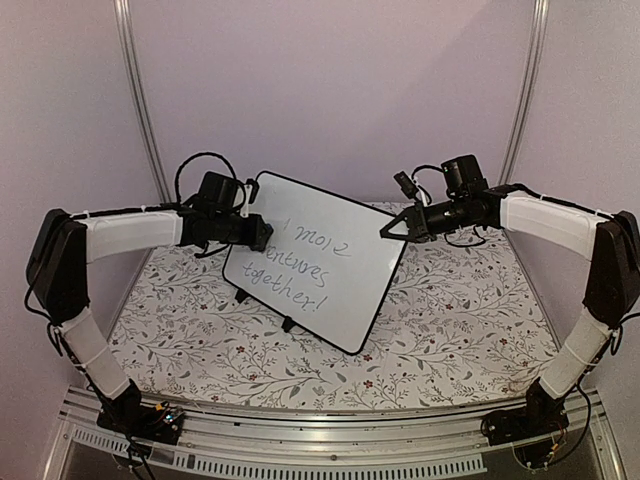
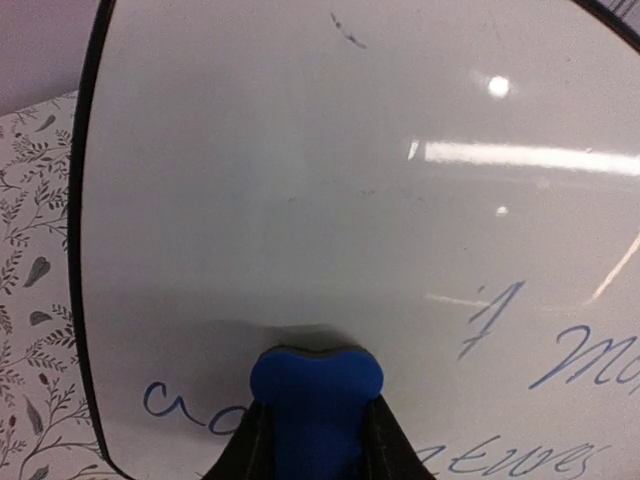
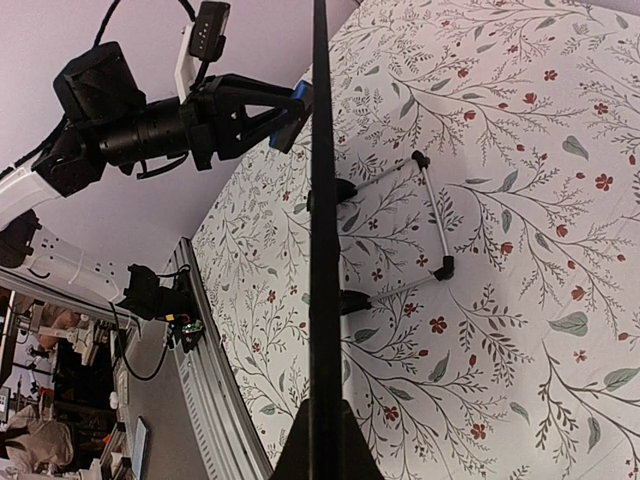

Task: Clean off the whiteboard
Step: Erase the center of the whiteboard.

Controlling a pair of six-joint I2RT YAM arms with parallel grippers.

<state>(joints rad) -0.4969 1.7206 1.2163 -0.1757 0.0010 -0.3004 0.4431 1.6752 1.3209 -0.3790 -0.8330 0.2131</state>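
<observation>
Board (image 1: 318,262) stands tilted on the floral table (image 1: 470,320), propped by a wire stand (image 3: 430,215) behind it. Left gripper (image 1: 264,232) is at the board's upper-left face, fingers clamped on a blue eraser (image 2: 316,395), which is pressed against the board. Right gripper (image 1: 386,231) is at the board's upper-right edge, fingers pinched tight on the frame. Handwriting runs across the board's middle and lower part; mostly blank above the eraser.

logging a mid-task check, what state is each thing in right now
whiteboard, propped on its stand, some writing not yet erased
eraser, gripped, tip against the whiteboard
left gripper, jaws shut on the eraser
right gripper, jaws shut on the whiteboard's edge
stand, folded out behind the whiteboard
</observation>
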